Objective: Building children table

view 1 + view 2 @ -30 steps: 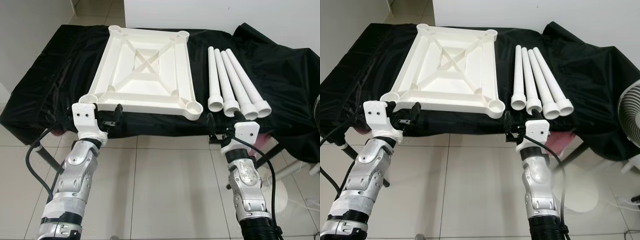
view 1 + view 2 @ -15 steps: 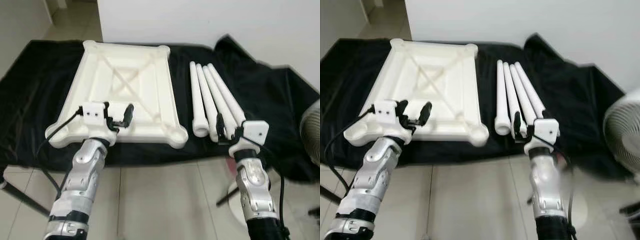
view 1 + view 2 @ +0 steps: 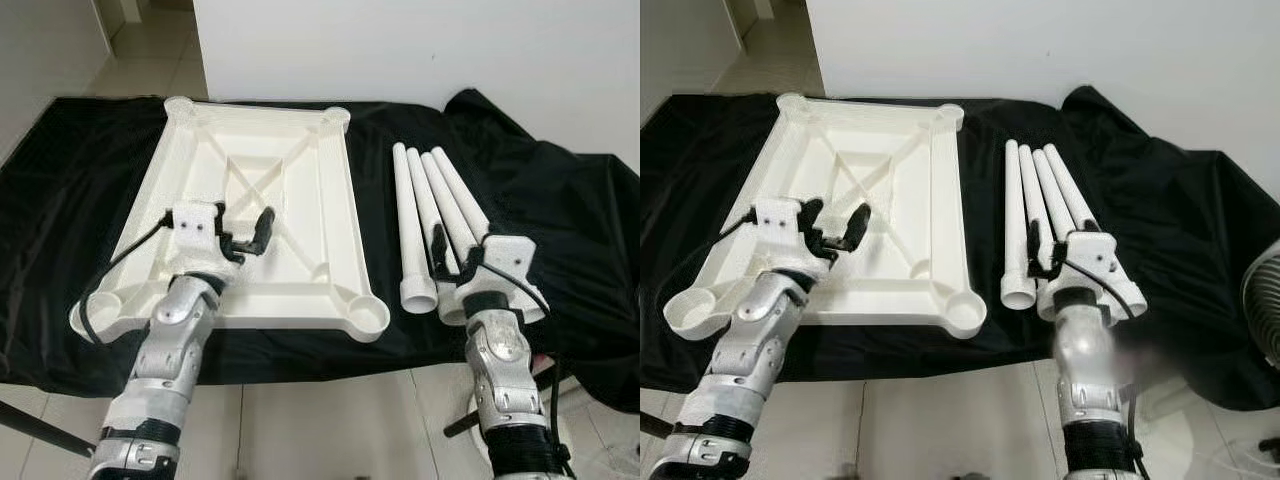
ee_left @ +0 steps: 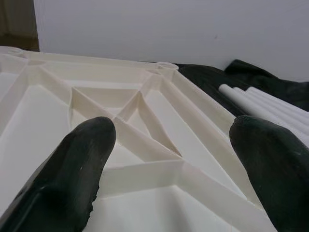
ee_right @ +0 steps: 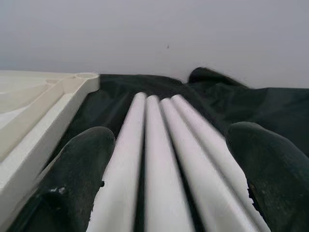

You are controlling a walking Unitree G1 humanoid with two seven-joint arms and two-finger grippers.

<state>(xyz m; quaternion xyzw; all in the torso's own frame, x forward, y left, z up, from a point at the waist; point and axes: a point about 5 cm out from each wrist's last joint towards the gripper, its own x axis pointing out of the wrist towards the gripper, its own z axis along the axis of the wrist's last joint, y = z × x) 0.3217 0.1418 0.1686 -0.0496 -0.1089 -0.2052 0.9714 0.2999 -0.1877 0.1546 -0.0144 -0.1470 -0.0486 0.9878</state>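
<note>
Black fingers spread wide on both arms, neither holding anything. Over the last second the robot has closed in on the bench: the left gripper [image 3: 243, 232], which hung off the near edge, now hovers over the near-left part of the upturned white tabletop [image 3: 300, 180], and the right gripper [image 3: 452, 255] has come forward from the edge to sit above the near, flared ends of the four white legs [image 3: 425, 200]. I judge the approach done and the first pick about to start, probably a leg for one of the corner sockets [image 3: 367, 316].

The tabletop lies underside up on the black cloth [image 3: 80, 170], with the legs side by side just to its right.

The right wrist view shows the legs running straight away between its fingers [image 5: 77, 174], so the gripper straddles several at once. The left wrist view shows the tabletop's ribs crossing close below.
</note>
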